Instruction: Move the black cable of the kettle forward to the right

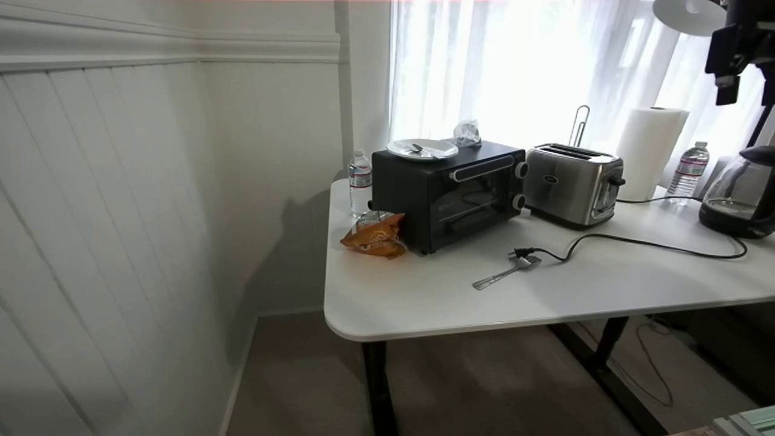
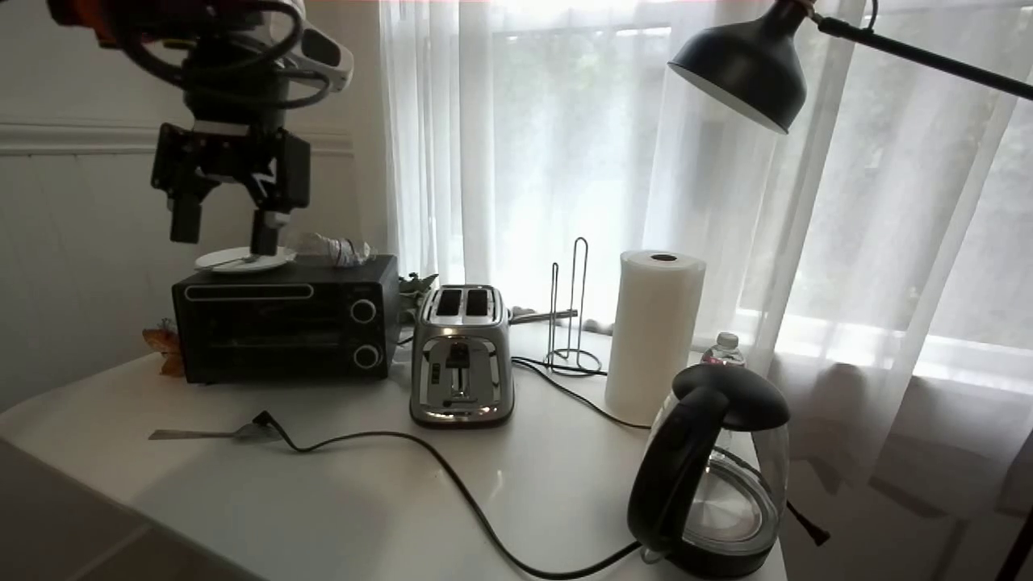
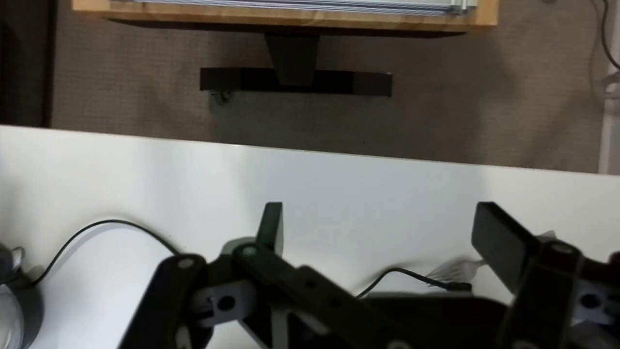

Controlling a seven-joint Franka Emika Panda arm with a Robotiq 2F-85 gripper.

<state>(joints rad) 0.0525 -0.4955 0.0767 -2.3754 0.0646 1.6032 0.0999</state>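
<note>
Black and thin, the power cord [image 1: 643, 241] leaves the base of the electric kettle [image 2: 694, 452], which stands near the window-side edge of the white counter [image 1: 424, 303], bows out toward the front edge, and winds past the silver toaster [image 1: 572, 184], ending in a plug [image 1: 522, 252]. That plug lies at the head of a silvery utensil [image 1: 499, 277], between the black toaster oven [image 1: 445, 200] and the front edge; whether plug and utensil touch, I cannot tell. In both exterior views the pincer [image 2: 226, 230] hangs well above the counter; its fingers [image 3: 501, 247] are spread wide and clear of the cord. In the wrist view the front edge crosses beyond the fingertips, and part of the cord is hidden behind the pincer. On the oven sits a white plate [image 1: 447, 149] bearing a piece of cutlery [image 1: 422, 150]. An orange snack bag [image 1: 375, 237] and a water bottle [image 1: 360, 184] stand between the oven and the end edge beside the panelled wall [image 1: 151, 212], the bag nearer the rounded front corner. Along the window-side edge stand a paper towel roll [image 1: 651, 154] and a second water bottle [image 1: 688, 172], and another black cord [image 2: 577, 397] runs past the roll's foot.
</note>
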